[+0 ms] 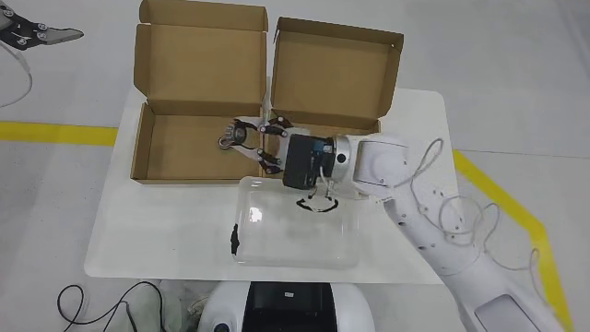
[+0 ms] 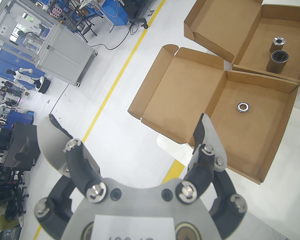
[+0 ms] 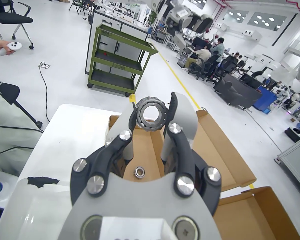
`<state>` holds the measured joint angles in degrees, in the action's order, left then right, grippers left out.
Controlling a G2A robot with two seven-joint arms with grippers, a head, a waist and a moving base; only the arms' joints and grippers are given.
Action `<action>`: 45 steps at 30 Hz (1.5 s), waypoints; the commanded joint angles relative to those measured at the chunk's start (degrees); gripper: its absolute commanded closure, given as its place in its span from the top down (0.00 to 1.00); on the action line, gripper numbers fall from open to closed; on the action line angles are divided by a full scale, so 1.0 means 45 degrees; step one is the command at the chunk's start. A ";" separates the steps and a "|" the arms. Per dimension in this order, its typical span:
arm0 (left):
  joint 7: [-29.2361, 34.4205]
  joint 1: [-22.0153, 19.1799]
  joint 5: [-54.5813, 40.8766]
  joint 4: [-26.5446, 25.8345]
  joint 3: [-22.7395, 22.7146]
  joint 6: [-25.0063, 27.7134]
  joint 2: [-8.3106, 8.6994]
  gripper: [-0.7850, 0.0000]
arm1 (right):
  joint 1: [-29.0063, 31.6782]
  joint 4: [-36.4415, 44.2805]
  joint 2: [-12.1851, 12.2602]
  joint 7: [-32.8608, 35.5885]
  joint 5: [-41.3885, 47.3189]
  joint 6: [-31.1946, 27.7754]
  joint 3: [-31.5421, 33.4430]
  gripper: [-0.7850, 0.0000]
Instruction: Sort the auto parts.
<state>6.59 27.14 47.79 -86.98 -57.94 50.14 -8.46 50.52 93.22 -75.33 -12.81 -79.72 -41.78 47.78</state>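
Observation:
My right gripper (image 1: 241,136) hangs over the left cardboard box (image 1: 175,148), shut on a toothed metal bearing ring (image 3: 152,114). Below it, a smaller bearing ring (image 3: 139,171) lies on that box's floor (image 2: 244,106). The right cardboard box (image 1: 332,74) holds two dark metal cylinders (image 2: 277,61), standing upright side by side. My left gripper (image 1: 57,32) is off the table at the far left, high above the floor. In the left wrist view the left gripper (image 2: 127,123) is open and holds nothing.
A clear plastic container (image 1: 295,226) with black tape on it sits at the white table's (image 1: 157,231) front middle. Both boxes' lids stand open at the back. A green cart (image 3: 120,63) stands on the floor beyond the table.

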 commanded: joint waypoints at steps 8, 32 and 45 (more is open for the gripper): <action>0.0000 0.0000 0.0000 0.0000 0.0000 0.0000 0.0000 1.00 | -0.0233 -0.1346 -0.0241 0.0189 -0.0087 0.0419 -0.0614 0.00; 0.0000 0.0000 0.0000 0.0000 0.0000 0.0000 0.0000 1.00 | -0.2801 -0.6130 -0.1897 0.2486 0.1463 0.0815 -0.3036 0.00; 0.0000 0.0000 0.0000 0.0000 0.0000 0.0000 0.0000 1.00 | -0.4220 -0.9414 -0.3645 0.3096 0.2392 0.0860 -0.4771 0.00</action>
<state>6.59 27.14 47.79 -86.98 -57.94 50.14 -8.46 31.83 51.79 -91.31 1.13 -69.09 -37.93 26.59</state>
